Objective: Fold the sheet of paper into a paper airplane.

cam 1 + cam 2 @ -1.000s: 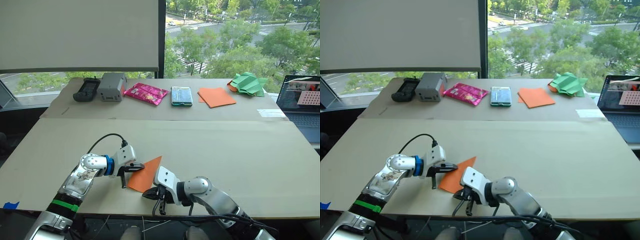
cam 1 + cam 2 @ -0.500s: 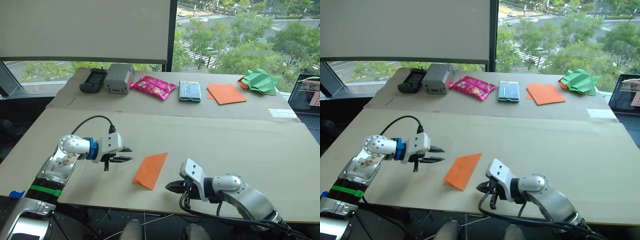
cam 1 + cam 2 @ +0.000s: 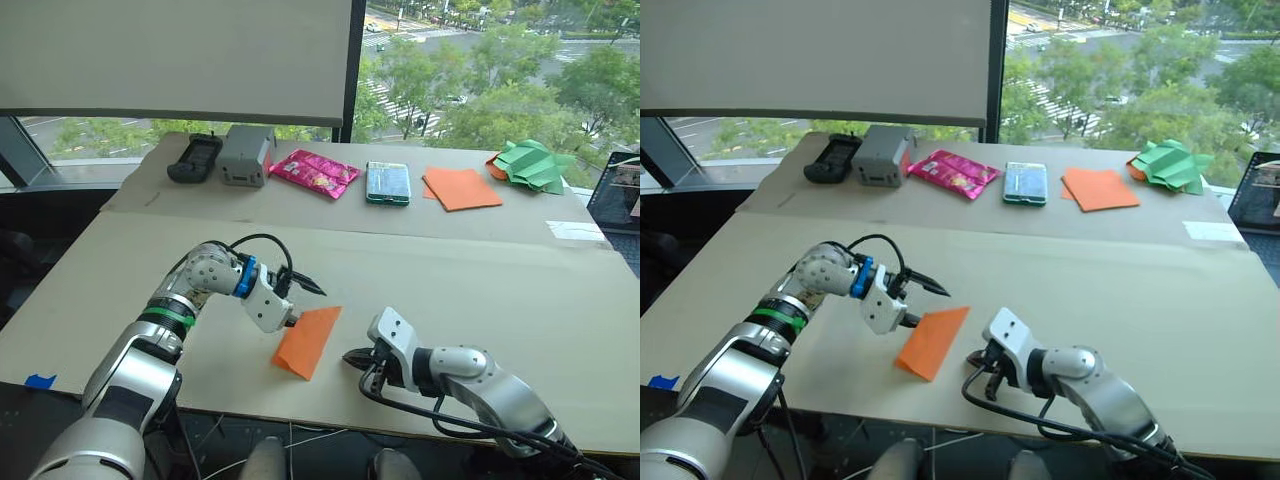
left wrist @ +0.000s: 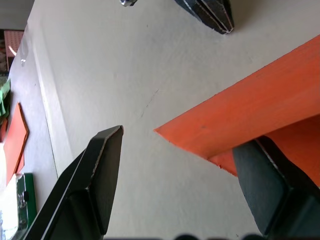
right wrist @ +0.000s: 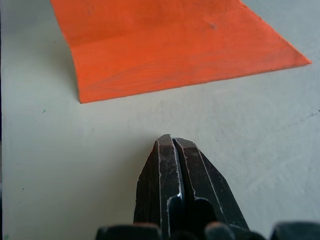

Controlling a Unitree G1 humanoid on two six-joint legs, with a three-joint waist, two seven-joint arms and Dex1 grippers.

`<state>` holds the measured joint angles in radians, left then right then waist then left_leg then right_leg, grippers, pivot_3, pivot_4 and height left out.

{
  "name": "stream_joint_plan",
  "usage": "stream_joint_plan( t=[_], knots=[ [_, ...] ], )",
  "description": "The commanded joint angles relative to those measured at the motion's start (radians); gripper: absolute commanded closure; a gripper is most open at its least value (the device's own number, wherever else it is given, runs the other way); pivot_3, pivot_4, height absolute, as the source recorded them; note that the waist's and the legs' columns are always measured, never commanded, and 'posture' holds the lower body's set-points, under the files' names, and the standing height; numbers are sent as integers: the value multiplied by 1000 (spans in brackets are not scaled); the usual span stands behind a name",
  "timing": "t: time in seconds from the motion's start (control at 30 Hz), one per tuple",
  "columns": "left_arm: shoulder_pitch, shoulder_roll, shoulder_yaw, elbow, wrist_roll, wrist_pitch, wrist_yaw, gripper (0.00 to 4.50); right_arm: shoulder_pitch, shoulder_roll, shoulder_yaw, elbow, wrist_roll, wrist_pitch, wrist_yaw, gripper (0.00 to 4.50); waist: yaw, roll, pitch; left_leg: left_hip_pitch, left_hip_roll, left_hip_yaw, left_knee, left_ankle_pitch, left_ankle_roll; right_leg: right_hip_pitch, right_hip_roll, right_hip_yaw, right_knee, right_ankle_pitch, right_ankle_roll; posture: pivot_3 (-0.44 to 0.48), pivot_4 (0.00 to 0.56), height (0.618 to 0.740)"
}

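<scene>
Progress: I judged the fold well under way. The sheet of paper point(image 3: 307, 340) had its nose corners folded in and was doubled lengthwise into a long strip; the wings were left to make.
Paper, look: plain orange, thin, a slanted four-sided strip with one sharp long edge. In the left wrist view a second layer showed under the top one, so it lay as two layers, nearly flat.
Paper, place: on the desk point(image 3: 480, 290), close to its near edge, roughly midway along it, between my two claws.
Left claw point(image 3: 299, 302): fingers spread wide, straddling the strip's far corner; one finger's tip sat under the top orange layer, though I could not tell if it touched.
Right claw point(image 3: 354, 356): fingers pressed together on nothing, tip low over the desk just beside the strip's right edge, apart from it.
Far edge: a stack of orange sheets point(image 3: 461, 188) and crumpled green paper point(image 3: 530, 166), both untouched.
</scene>
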<state>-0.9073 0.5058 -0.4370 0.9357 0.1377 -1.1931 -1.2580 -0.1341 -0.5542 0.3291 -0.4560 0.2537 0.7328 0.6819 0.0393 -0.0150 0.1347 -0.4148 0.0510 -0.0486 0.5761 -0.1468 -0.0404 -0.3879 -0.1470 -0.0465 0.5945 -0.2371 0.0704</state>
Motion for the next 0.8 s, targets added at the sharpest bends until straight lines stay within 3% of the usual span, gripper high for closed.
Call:
stream_joint_plan(
  t=[0.03,0.2,0.37,0.47,0.6,0.7,0.8],
  knots=[
    [-37,-6,-34,77,23,-98,11,1237,6,7,-24,-30,-3,26,-34,4500,-1,0,0,0,0,0,0,0,0,0,0,0,0,0,0,0,150,702],
    [-71,-4,-69,136,41,-136,17,2772,5,20,-20,-39,-2,37,-59,4500,0,-1,1,0,0,0,0,0,0,0,0,0,0,0,0,0,150,702],
    [-95,7,-60,153,138,-146,130,4435,2,20,-28,-23,-6,28,-70,4500,1,-1,1,-1,0,0,0,-4,-6,0,0,0,0,0,0,0,150,702],
    [-96,24,-59,146,177,-118,180,4474,-4,26,-65,-16,0,32,-86,4500,0,-1,1,-1,0,0,0,-3,-5,0,0,0,1,0,0,0,150,702],
    [-60,34,-18,47,135,202,156,4474,-25,25,-138,25,-42,18,-158,4500,1,-1,1,-1,0,-1,0,1,2,0,0,0,2,0,1,0,150,702],
    [33,59,21,-201,78,588,67,4474,-36,19,-181,57,-104,-17,-227,4500,-1,0,0,-1,0,-1,0,1,2,0,0,0,3,0,0,0,150,702],
    [126,70,57,-481,99,1057,39,4474,-31,29,-203,61,-125,-28,-258,4500,-6,0,0,0,0,-1,-1,2,2,0,0,1,3,0,0,0,150,702]
  ],
)
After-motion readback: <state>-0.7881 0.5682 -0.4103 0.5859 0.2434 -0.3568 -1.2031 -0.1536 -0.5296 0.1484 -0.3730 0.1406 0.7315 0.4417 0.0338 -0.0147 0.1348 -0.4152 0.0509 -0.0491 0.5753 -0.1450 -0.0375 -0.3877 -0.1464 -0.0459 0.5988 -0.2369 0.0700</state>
